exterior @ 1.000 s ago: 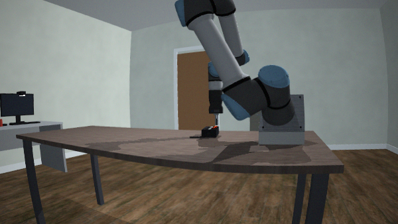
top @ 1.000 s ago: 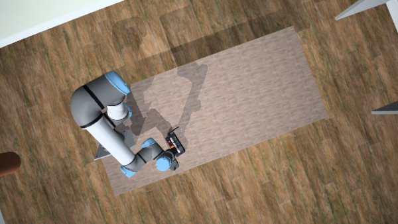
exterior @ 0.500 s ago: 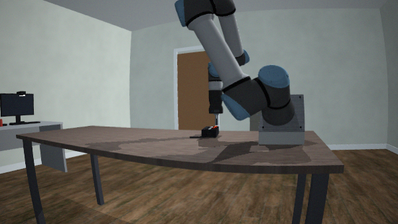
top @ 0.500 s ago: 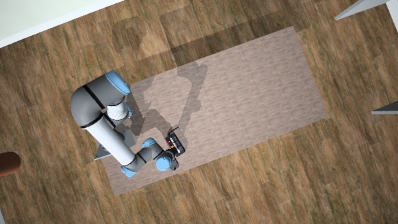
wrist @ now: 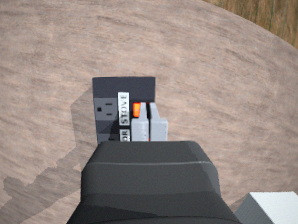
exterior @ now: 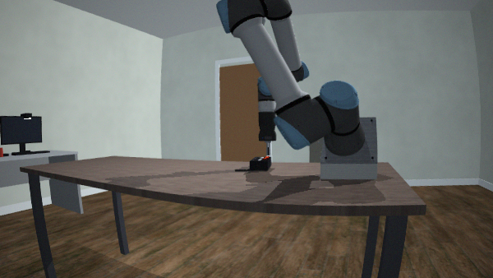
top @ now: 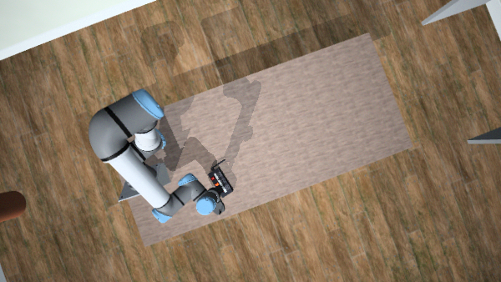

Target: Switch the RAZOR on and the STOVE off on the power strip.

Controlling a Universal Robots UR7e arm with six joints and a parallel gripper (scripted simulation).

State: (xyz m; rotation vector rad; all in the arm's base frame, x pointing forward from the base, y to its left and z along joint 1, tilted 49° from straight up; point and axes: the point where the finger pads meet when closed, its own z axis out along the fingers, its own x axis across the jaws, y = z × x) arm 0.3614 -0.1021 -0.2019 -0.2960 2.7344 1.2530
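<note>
Pale green walls and a brown wooden floor frame a long wooden table (exterior: 123, 173), which serves as the landmark for all that follows. At the near right end of the table stands a grey mounting block (exterior: 349, 164) that carries a grey and blue robot arm (exterior: 283, 82). The arm rises out of the top of the exterior view, bends back down, and points its wrist straight down over the table.

A small black power strip (exterior: 260, 164) lies flat on the table, right way up, just beside the mounting block and near the table's long edge on the arm's side. A short black cord end (top: 219, 163) sticks out from the strip's far end. From above, small red-orange switches (top: 215, 180) run in a row along one side of the strip.

The gripper (exterior: 268, 146) hangs directly above the strip with its two fingers pressed fully together, holding nothing. In the wrist view the grey fingertips reach down over the row of switches, right next to one glowing orange switch (wrist: 136, 108). White labels (wrist: 123, 107) sit beside the switches, and one of them reads "STOVE". Whether the fingertips touch the strip cannot be told.

Beyond the table's far left end stands a grey desk (exterior: 37, 158) with a dark monitor (exterior: 20, 129). A brown door (exterior: 238, 115) is in the back wall behind the table.
</note>
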